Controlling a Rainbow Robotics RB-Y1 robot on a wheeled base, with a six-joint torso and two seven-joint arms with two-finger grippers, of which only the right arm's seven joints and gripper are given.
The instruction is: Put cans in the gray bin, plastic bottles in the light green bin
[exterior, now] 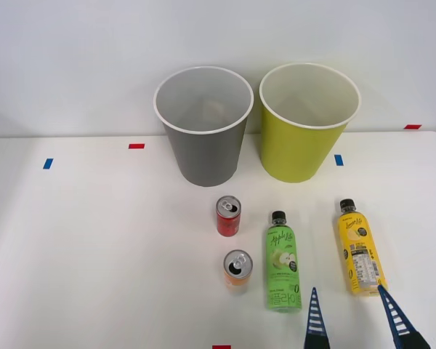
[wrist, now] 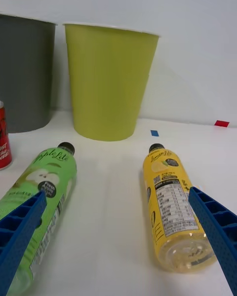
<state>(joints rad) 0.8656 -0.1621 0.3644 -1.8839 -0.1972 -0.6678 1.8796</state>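
Note:
Two plastic bottles lie flat on the white table, caps toward the bins: a green apple-label bottle (exterior: 283, 267) (wrist: 44, 187) and a yellow-label bottle (exterior: 360, 251) (wrist: 173, 209). A red can (exterior: 228, 216) (wrist: 4, 138) and an orange can (exterior: 237, 270) stand upright to their left. At the back stand the gray bin (exterior: 203, 131) (wrist: 24, 74) and the light green bin (exterior: 305, 127) (wrist: 108, 79). My right gripper (exterior: 352, 320) (wrist: 118, 241) is open at the near edge, over the bare gap between the two bottles' bases, holding nothing.
Small red and blue tape marks (exterior: 136, 146) dot the table (exterior: 94, 254). A white wall rises right behind the bins. Wide bare tabletop lies to the left of the cans.

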